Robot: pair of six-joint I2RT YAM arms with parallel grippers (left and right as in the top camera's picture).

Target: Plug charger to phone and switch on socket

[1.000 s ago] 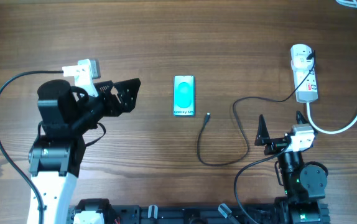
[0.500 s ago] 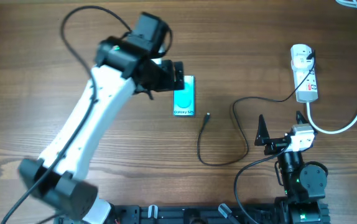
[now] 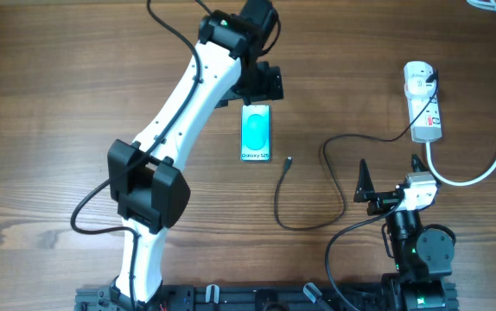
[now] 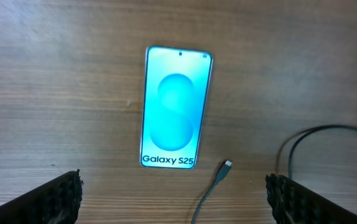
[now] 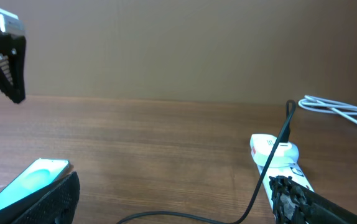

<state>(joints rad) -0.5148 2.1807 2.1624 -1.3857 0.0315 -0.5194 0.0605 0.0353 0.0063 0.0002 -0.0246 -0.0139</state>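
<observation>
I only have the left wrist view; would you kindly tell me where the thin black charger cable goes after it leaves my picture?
Observer: The thin black charger cable makes a wide loop, then runs right to the white elongated power strip.
Operator: Thank you; where is the right gripper?
Observer: The right gripper is open and empty, between that loop and the strip's thick white cord.

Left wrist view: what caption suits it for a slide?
Open left gripper hovers over the lit phone on the wooden table, charger tip lying unplugged near its bottom edge.
</observation>
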